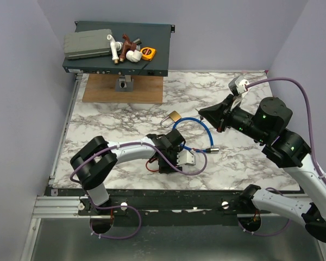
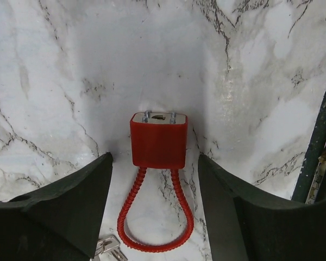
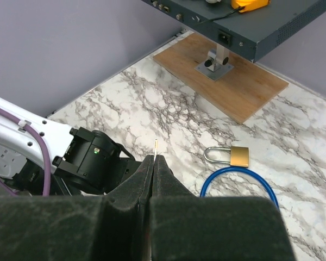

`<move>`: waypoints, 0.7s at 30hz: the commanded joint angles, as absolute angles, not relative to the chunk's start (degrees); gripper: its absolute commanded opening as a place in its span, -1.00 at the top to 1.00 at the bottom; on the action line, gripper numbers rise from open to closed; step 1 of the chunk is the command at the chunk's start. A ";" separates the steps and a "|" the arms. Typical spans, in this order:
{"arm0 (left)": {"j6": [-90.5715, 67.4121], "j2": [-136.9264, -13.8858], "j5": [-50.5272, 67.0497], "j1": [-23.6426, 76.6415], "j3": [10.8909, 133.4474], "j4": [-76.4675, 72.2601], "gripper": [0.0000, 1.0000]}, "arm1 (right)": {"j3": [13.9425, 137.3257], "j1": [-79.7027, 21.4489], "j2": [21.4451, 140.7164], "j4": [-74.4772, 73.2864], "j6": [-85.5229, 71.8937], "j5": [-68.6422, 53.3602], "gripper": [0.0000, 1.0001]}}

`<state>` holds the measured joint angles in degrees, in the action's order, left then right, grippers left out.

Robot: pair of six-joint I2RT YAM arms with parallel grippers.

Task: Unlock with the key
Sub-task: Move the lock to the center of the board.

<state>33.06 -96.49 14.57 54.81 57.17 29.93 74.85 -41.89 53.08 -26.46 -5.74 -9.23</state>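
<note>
The left gripper (image 2: 155,160) hangs over the red cable padlock (image 2: 158,144), jaws spread to either side of its body and touching neither. The right gripper (image 3: 154,160) is well to the right of and beyond that lock, jaws pressed together on a thin pale sliver, seemingly the key (image 3: 155,145), whose tip pokes out. The brass padlock (image 3: 239,156) also lies beyond the red lock.

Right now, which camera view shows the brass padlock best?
The right wrist view: the brass padlock lies flat on the marble table by the blue cable, body and silver shackle both clear. The top external view shows it too, but small. The left wrist view does not show it.
</note>
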 commanded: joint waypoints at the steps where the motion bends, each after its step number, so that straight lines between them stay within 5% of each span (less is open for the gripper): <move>1: 32.49 -98.26 12.48 55.97 58.57 31.24 -0.17 | 76.54 -41.66 53.35 -27.97 -4.79 -7.86 0.99; 4: 32.03 -98.24 13.39 56.39 59.19 32.05 0.09 | 76.64 -41.62 53.17 -28.18 -4.71 -7.91 0.99; 14: 29.84 -99.32 15.13 57.13 62.14 33.59 0.27 | 76.73 -41.66 52.91 -28.48 -4.58 -8.39 0.99; 21: 27.18 -101.84 16.84 57.92 65.92 34.61 0.93 | 76.73 -41.59 52.22 -29.10 -4.41 -8.42 0.99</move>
